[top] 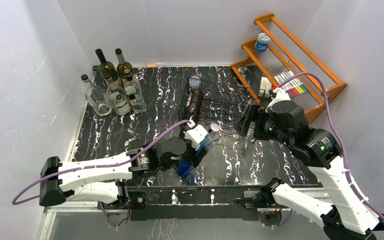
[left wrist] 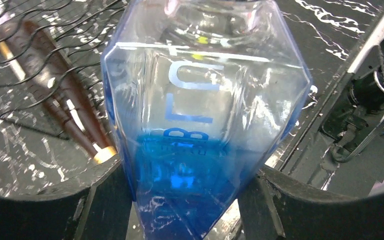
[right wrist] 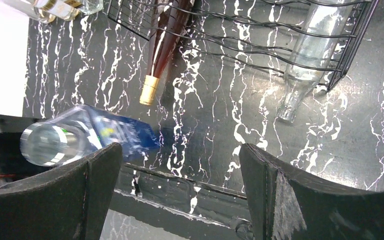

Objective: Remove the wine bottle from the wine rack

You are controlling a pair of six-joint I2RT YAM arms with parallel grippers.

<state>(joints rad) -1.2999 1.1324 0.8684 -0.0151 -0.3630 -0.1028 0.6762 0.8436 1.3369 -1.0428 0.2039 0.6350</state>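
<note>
now the blue-tinted wine bottle (top: 206,141) is off the wine rack (top: 220,100), at about 6 o'clock from it over the near part of the black marbled table (top: 260,160). it leans, with its cap toward 1 o'clock and its blue base toward 7 o'clock. the left gripper (left wrist: 185,200) is clenched on its lower body, one finger pressed to each side. behind it, the rack holds a brown bottle (top: 196,100) at its 9 o'clock end and a clear bottle (right wrist: 312,45) at its 3 o'clock end, whose neck pokes past the wire. the right gripper (right wrist: 180,175) hangs with its jaws spread wide and nothing between them, near the rack's 4 o'clock corner. a cluster of standing bottles (top: 112,85) fills the table's 10 o'clock corner, and an orange wooden shelf (top: 300,55) stands at 2 o'clock.
</note>
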